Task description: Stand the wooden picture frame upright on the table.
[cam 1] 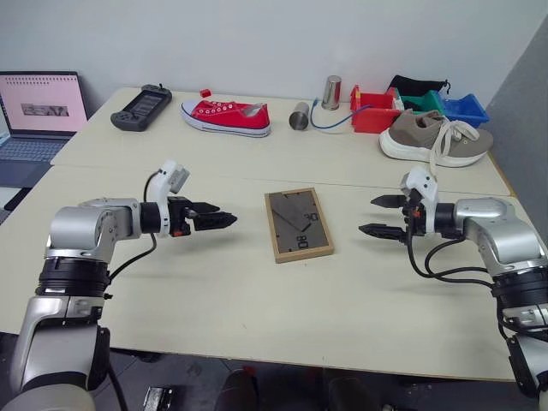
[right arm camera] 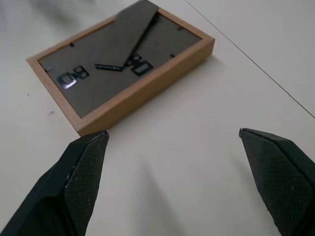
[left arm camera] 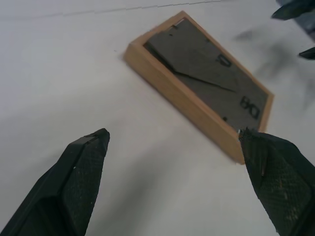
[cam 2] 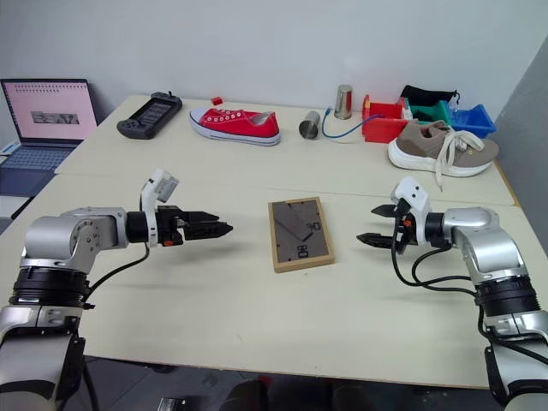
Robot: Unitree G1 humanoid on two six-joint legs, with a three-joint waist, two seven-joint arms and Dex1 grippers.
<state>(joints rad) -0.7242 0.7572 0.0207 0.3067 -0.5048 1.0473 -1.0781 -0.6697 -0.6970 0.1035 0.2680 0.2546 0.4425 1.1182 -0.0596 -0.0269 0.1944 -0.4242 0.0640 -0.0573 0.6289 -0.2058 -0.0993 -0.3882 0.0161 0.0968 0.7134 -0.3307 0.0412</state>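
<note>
Your left gripper (cam 1: 224, 220) hovers over the table (cam 1: 214, 300) with its two fingers spread wide and nothing between them, aimed toward the middle. Just past it, the wooden picture frame (cam 1: 299, 223) lies flat, face down, its dark grey back panel and folded stand facing up, a little nearer you than the table's seam. Your right gripper (cam 1: 379, 216) sits beyond the frame, jaws likewise wide apart and empty, pointing back at it

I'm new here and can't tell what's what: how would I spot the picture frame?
Look at the big beige table. On its near section, between the two robot arms, the wooden picture frame lies flat, dark grey back up. Unlike the shoes farther back, it is a light-wood rectangle.
</note>
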